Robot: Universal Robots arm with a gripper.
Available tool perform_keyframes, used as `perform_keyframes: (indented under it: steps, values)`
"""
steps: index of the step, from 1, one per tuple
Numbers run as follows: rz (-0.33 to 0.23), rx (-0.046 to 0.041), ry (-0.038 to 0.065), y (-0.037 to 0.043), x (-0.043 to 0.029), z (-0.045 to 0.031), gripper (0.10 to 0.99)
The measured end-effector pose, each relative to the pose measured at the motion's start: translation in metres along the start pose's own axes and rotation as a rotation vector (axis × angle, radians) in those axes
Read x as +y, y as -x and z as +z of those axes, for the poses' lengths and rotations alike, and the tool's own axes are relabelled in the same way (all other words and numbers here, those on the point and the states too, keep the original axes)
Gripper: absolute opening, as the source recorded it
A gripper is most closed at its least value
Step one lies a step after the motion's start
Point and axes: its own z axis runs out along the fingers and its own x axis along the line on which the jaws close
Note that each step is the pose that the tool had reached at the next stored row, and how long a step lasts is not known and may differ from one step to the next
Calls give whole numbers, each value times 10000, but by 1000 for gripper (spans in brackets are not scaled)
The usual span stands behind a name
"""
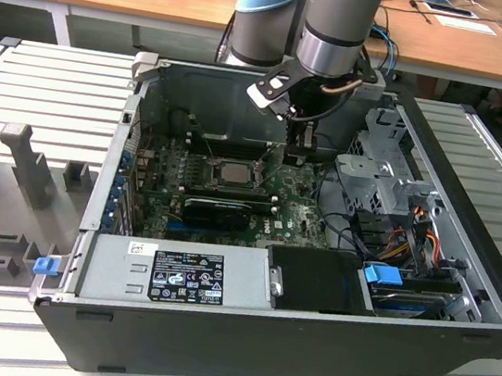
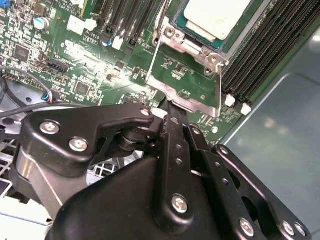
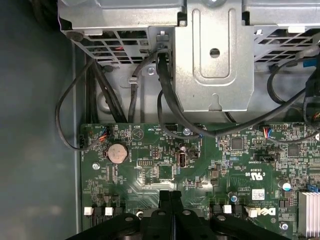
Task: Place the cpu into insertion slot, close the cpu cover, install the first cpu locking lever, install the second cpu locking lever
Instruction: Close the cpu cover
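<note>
In the exterior view my gripper [image 1: 298, 150] reaches down into the open computer case, just to that view's right of the insertion slot [image 1: 208, 172]. The pale cpu [image 1: 232, 172] lies in the slot. The second wrist view shows the cpu [image 2: 216, 17] seated inside the slot's silver rim [image 2: 197, 47]. The cpu cover [image 2: 185, 98], a thin silver frame, stands swung open, and green board shows through its window. My gripper [image 2: 168, 111] is shut, its tips against the cover's free edge. In the first wrist view the gripper's [image 3: 170, 196] fingers lie together over the green board.
Long black memory slots [image 2: 260, 55] run beside the socket. A black expansion card [image 1: 215, 209] and the grey power supply [image 1: 174, 271] lie nearer the camera. A metal drive cage [image 3: 215, 50] with black cables [image 3: 165, 95] stands beyond the board. A coin cell [image 3: 118, 152] sits on the board.
</note>
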Motion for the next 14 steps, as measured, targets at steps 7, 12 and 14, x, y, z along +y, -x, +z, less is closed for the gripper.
perform_keyframes:
  steps: [7, 12, 14]
  values:
    - [0, 0, 0, 1, -34, 0, 106]
    - [1, -1, 1, 1, -65, 0, 106]
    - [1, -1, 2, 2, -82, 0, 106]
